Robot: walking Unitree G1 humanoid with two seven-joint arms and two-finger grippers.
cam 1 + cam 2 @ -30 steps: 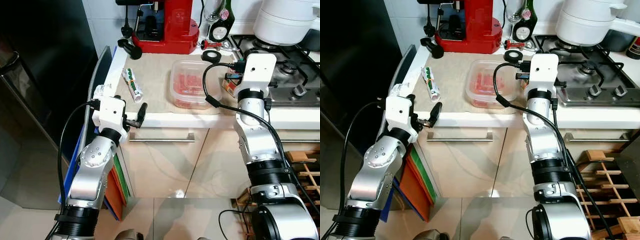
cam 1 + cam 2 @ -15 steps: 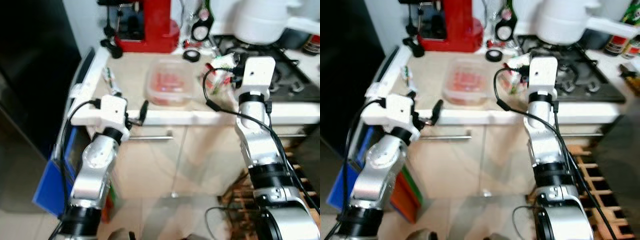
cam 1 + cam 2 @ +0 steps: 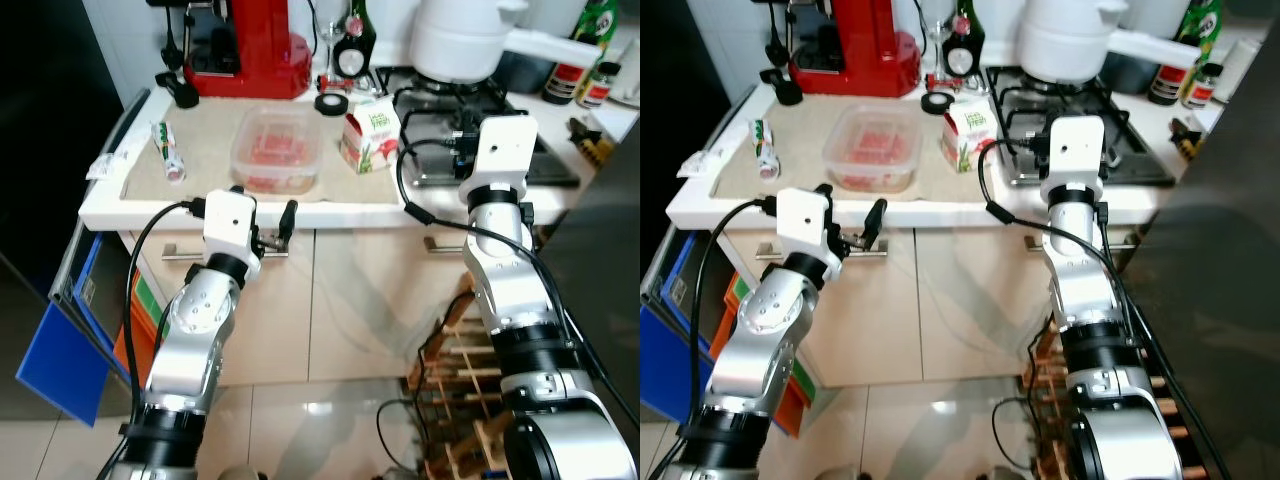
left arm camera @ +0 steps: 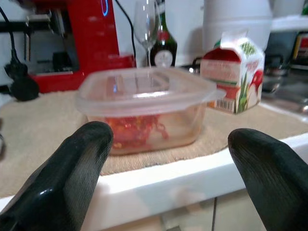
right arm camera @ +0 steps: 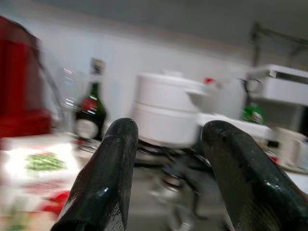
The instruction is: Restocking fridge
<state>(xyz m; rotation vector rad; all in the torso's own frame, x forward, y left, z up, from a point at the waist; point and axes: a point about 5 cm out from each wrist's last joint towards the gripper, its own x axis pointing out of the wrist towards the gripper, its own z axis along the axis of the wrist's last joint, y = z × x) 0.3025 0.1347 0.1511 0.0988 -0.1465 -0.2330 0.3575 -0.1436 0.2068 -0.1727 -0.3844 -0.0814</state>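
Standing before the desk (image 3: 200,205), we take the plastic box (image 3: 275,150) of red food as our landmark; it sits on a beige mat (image 3: 200,150) near the front edge. Our left hand (image 3: 283,222) hangs just in front of the box, at the desk edge, fingers apart and empty; the wrist view frames the box squarely between them. Our right hand (image 5: 166,178) is raised to the right of the box, near the stove (image 3: 480,140), fingers apart, nothing between them.

Step in hand, as we judge it: picking up stock for the fridge, nothing grasped yet. Next move calls for reaching the left hand forward to the box, or sending the right hand to the carton (image 3: 368,132), which stands upright just right of the box.

Surface and room:
- tube (image 3: 166,150) lying well left of the box
- red coffee machine (image 3: 245,45) behind the box, dark bottle (image 3: 352,50) and tape roll (image 3: 329,102) behind right
- white pot (image 3: 460,40) on the stove
- drawers with a bar handle (image 3: 215,253) below
- tiled floor (image 3: 320,420); wooden rack (image 3: 450,400) far right, below
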